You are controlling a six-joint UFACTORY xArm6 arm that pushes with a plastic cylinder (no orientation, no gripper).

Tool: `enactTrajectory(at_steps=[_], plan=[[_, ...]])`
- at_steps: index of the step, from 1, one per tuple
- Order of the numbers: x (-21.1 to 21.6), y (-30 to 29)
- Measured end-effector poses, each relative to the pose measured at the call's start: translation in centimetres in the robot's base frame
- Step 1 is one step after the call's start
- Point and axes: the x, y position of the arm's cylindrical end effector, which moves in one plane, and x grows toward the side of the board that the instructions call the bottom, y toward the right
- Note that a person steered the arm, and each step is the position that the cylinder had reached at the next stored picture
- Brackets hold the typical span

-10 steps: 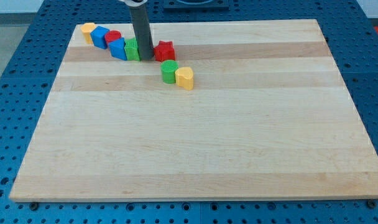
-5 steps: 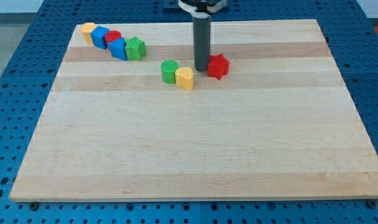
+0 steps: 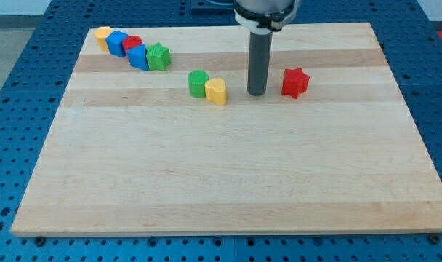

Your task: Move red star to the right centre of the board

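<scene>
I am working in a robotics lab: a pale wooden board (image 3: 228, 175) lies on a blue perforated bench top (image 3: 32, 80), with small coloured test blocks at its far left.

My tip (image 3: 256, 94) down on the board, dark rod upright, just above the view's centre.

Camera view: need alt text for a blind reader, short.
A red star sits right of centre in the upper part of a wooden board, with my tip just to its left, not touching. Seven other blocks lie further left, towards the top-left corner.
</scene>
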Motion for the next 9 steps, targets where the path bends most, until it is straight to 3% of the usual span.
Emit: enactTrajectory(at_steps=[1,4,5,7,9], plan=[[-1.1,2.3],[2.8,10.2],[2.5,7.1],[-2.0,9.8],[1.3,11.9]])
